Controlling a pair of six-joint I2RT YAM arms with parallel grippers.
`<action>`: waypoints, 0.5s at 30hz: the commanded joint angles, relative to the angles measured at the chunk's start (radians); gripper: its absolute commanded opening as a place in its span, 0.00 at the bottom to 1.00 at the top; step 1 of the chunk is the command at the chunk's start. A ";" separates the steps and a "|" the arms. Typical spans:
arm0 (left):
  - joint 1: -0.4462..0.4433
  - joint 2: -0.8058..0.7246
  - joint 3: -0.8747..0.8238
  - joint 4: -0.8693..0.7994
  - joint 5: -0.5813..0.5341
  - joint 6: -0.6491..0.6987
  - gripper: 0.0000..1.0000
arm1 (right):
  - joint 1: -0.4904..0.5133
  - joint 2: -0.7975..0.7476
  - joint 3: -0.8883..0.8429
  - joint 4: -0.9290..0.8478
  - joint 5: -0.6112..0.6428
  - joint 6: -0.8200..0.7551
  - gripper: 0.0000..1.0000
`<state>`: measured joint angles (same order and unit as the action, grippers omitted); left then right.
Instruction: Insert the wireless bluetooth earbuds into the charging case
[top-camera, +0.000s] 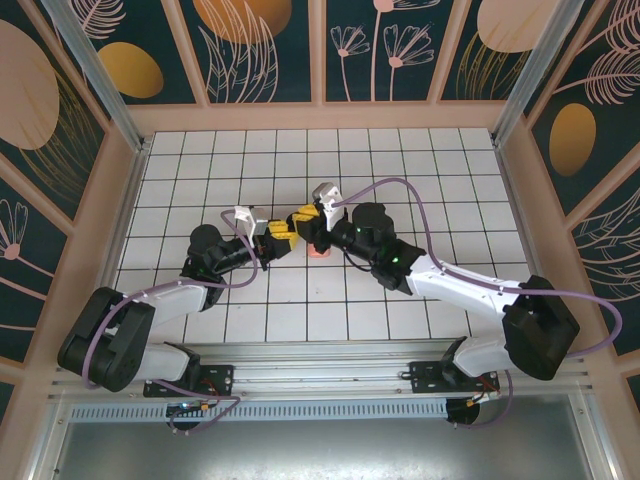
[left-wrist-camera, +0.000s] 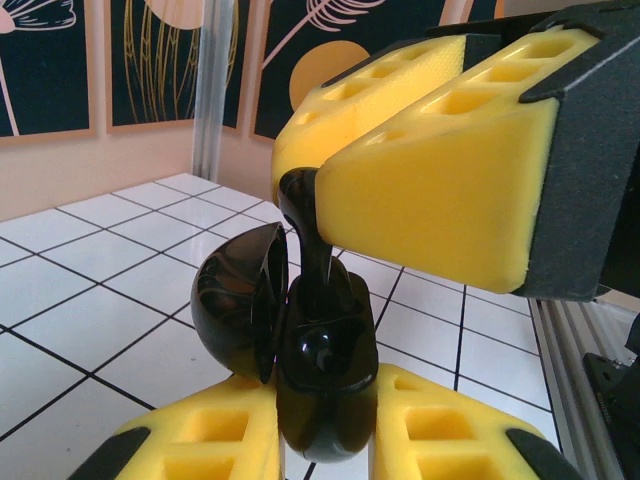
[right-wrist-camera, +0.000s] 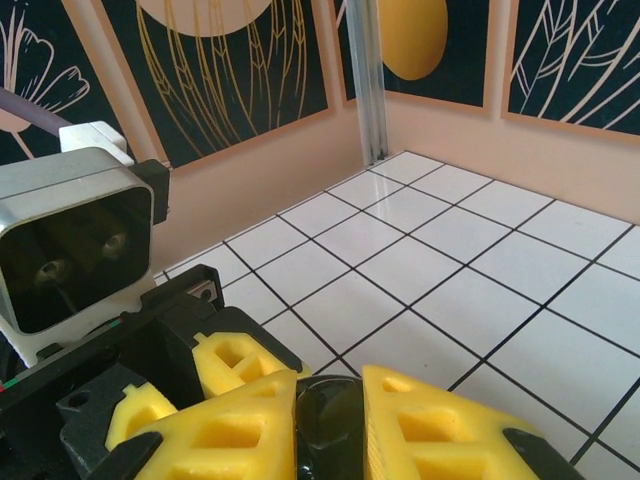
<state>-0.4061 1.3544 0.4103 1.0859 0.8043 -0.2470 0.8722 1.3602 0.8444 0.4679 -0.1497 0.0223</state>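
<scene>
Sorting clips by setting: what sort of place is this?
Probably a purpose-built robot test booth: a white gridded tabletop, painted floral wall panels enclosing it, and left arm and right arm on an aluminium rail.

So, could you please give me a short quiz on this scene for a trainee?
1. True or false: the left gripper holds the black charging case with its lid shut.
2. The right gripper is shut on: A) a salmon-pink earbud, B) a black earbud, C) nothing.
3. What colour is the small item on the table near the grippers?
Key: 1 false, the lid stands open; 2 B; 3 salmon-pink.
</scene>
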 joint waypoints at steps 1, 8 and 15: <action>-0.004 -0.029 0.029 0.035 0.008 0.009 0.20 | 0.010 -0.014 0.015 -0.039 -0.031 -0.037 0.20; -0.005 -0.039 0.030 0.028 -0.007 0.006 0.21 | 0.013 -0.028 -0.003 -0.049 -0.028 -0.046 0.20; -0.004 -0.041 0.030 0.035 0.003 0.008 0.21 | 0.010 -0.059 -0.031 -0.058 -0.005 -0.052 0.20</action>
<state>-0.4061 1.3392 0.4118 1.0771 0.8036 -0.2474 0.8787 1.3323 0.8349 0.4374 -0.1734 -0.0025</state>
